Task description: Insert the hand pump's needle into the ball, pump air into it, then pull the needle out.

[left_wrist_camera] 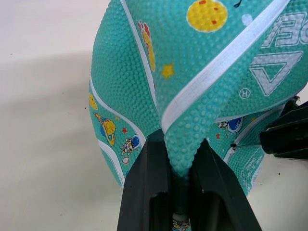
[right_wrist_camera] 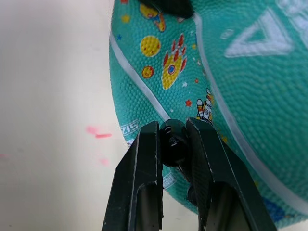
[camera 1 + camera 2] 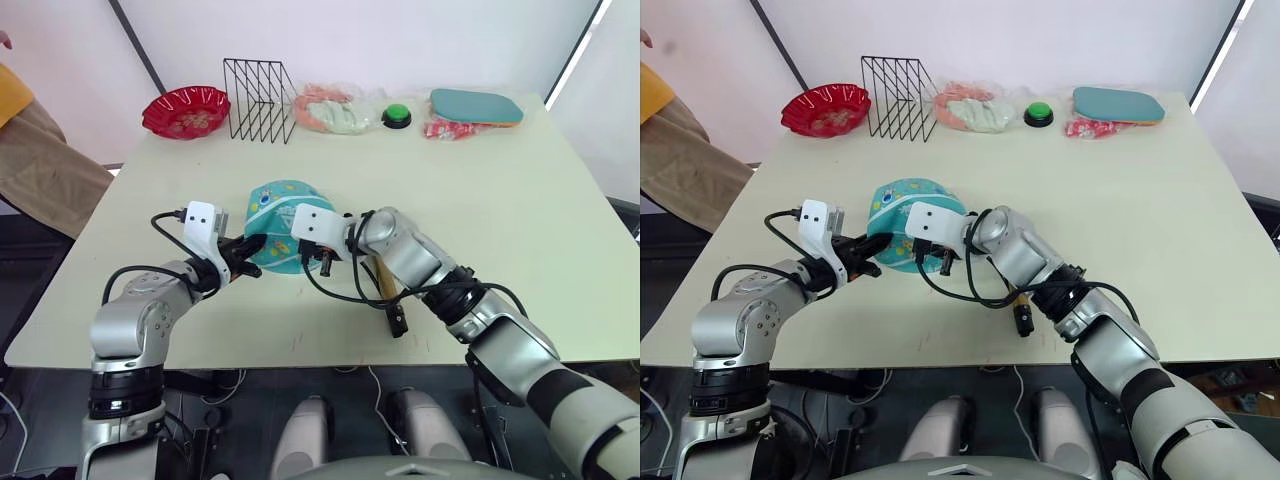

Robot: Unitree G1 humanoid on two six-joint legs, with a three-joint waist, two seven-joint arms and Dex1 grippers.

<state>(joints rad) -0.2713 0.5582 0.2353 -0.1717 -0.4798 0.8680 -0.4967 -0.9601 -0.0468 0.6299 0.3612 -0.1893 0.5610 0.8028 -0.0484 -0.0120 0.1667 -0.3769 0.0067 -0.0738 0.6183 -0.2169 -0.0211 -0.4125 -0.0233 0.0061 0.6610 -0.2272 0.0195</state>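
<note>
While the left end effector (image 1: 182, 185) pinches a fold of the deflated ball (image 3: 281, 222), the right end effector (image 2: 174, 144) clamps the needle's black fitting (image 2: 172, 143) against it. Hand pump (image 3: 388, 293) lies near the table's (image 3: 500, 220) front edge.

Ball (image 3: 282, 238) is held above surface (image 3: 520, 230) between both pincers: left pincer (image 3: 243, 248) on its left, right pincer (image 3: 316, 258) on its right. Pump (image 3: 388, 292) lies to the right of right pincer, under that arm.

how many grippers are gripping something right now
2. The left gripper pinches a fold of the deflated ball; the right gripper clamps the needle's black fitting against the ball.
</note>
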